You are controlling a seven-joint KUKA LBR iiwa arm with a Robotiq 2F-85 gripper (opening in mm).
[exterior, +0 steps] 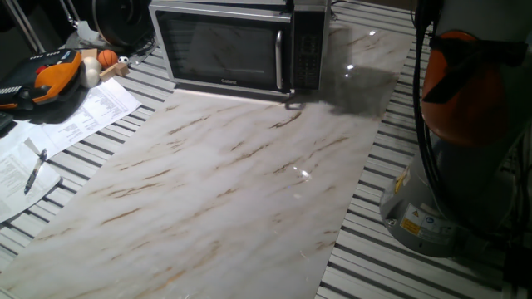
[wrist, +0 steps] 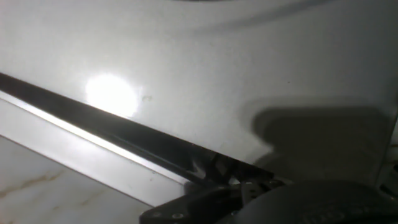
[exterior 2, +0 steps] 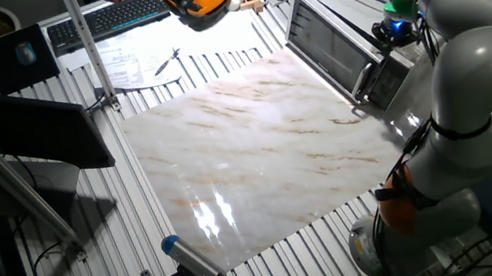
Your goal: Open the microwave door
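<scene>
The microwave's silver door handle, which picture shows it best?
One fixed view: the vertical silver bar handle faces the camera on the slightly open silver-framed dark glass door. The other fixed view shows it small and sideways. The hand view shows no handle.

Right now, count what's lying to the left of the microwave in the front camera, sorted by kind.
Balls: 2, orange ball and white ball
Pens: 1, pen
Handheld controllers: 1, controller
Total: more than 4, with the papers and wooden toy

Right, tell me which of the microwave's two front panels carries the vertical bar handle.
The wide silver-framed door with the dark glass window: its handle runs down the edge beside the narrow dark keypad panel, which holds a display and buttons.
</scene>
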